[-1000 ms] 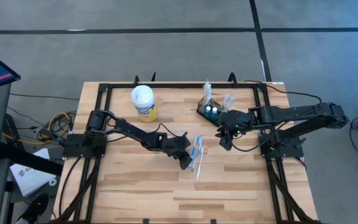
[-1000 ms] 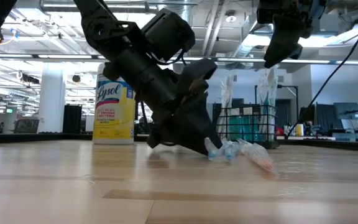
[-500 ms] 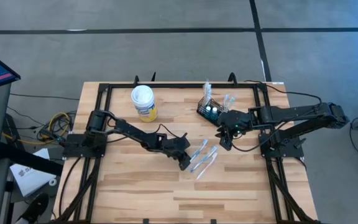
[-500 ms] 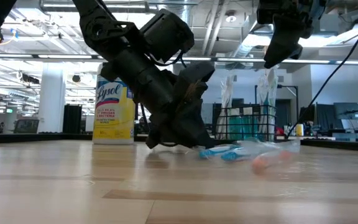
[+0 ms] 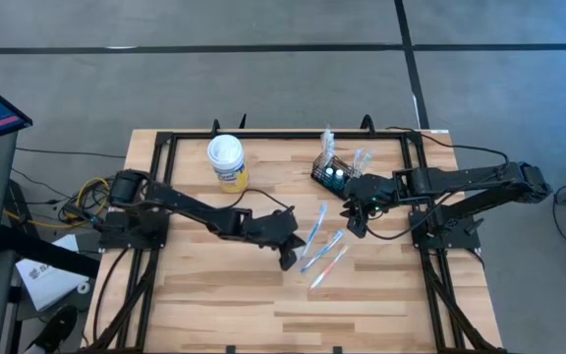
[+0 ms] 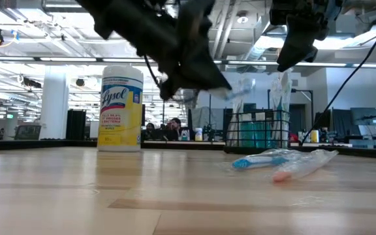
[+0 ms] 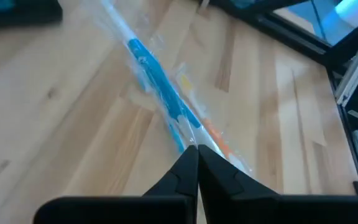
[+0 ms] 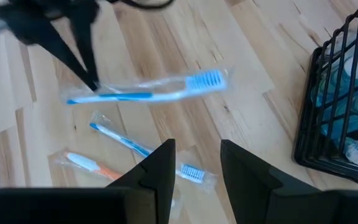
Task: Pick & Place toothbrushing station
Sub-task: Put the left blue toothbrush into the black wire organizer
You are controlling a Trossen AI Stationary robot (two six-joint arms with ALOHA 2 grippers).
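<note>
Three toothbrushes in clear wrappers are near the table's middle. My left gripper [image 5: 288,259] is shut on a blue one [image 8: 160,87] and holds it above the wood. Another blue one [image 8: 132,146] and an orange one [image 8: 89,163] lie flat on the table below it. The toothbrushing station [image 5: 330,172], a black wire caddy with wrapped items standing in it, rests on its base at the far right. My right gripper [image 5: 355,224] hangs open in the air beside the caddy, with nothing between its fingers. My left gripper pinches the wrapped blue toothbrush near its handle end [image 7: 185,138] between its two shut fingers. The fingers slant down from the table's left and run across the brush. The brush is lifted clear and about level, its bristle head [image 8: 207,79] pointing away from the gripper.
A yellow wipes canister with a white lid [image 5: 227,162] stands at the far left-centre. A black frame [image 5: 263,138] runs round the table. Bare wood lies along the near side.
My left gripper has shut on one blue toothbrush and risen, rolling a little. The three brushes, bunched at its fingertips a second ago, have fanned out. One is now lifted clear, and the other two stay on the table.
</note>
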